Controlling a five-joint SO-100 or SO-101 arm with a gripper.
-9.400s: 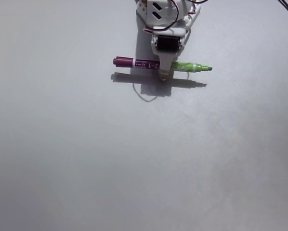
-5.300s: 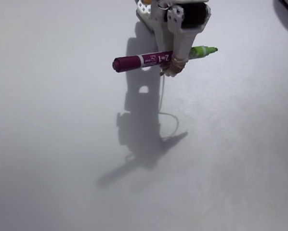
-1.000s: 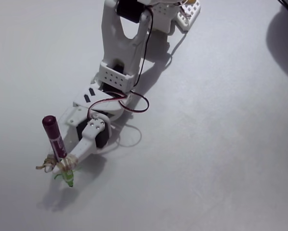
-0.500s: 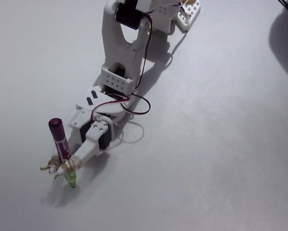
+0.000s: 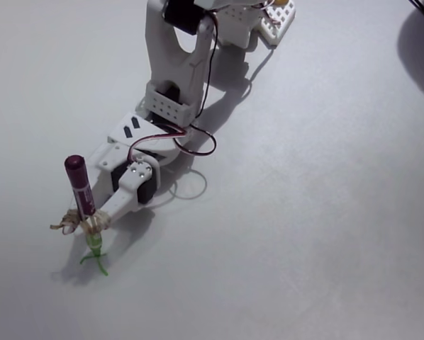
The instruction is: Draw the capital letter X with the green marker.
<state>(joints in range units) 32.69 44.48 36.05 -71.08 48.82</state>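
Note:
The green marker [image 5: 83, 202] stands nearly upright in the fixed view, maroon half on top, light green half and tip at the bottom. It is bound to my gripper [image 5: 91, 223] with rubber bands, and the gripper is shut on it. The tip touches the white surface at the lower left. Green ink lines [image 5: 96, 261] lie right at the tip: a short stroke running left and a longer one running down to the right. They meet at the tip and form a partial cross. The marker's own shadow covers part of the ink.
The white arm [image 5: 171, 78] reaches from the top centre down to the lower left, with red and black wires looping beside it. A white breadboard [image 5: 279, 18] sits at the top. A dark shadow [image 5: 421, 49] falls at the top right corner.

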